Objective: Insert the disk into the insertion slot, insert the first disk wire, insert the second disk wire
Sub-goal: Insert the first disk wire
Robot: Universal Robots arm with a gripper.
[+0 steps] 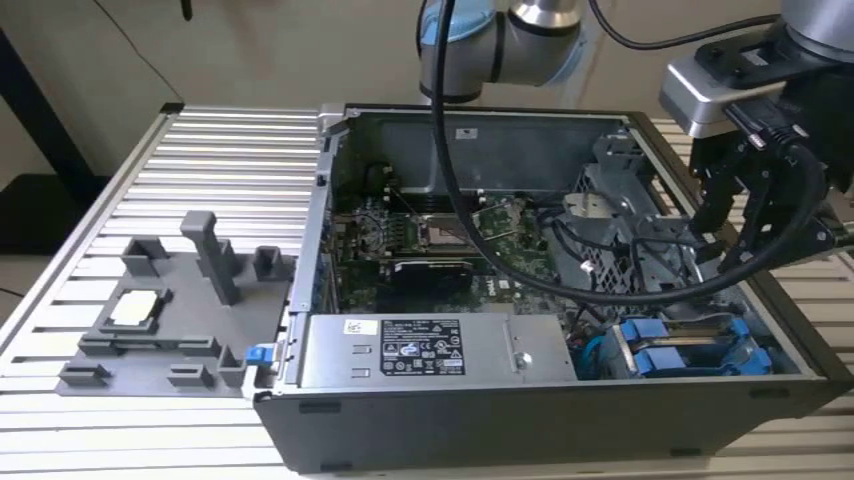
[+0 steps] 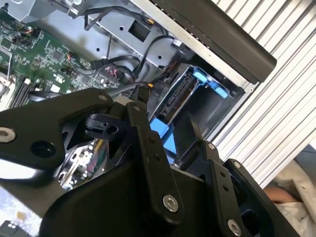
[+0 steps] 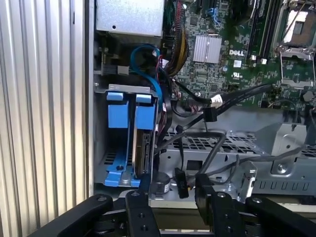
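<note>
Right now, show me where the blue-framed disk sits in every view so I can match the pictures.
Exterior view: the disk sits in the case's near corner, at the exterior view's right.
First wrist view: the disk stands on edge in the bay, near the case wall.
Second wrist view: the disk sits in the same bay.
Shared landmark: the ribbed table outside that wall.

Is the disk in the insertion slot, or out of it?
In: the disk, in its blue frame, stands on edge inside the insertion slot.
</note>
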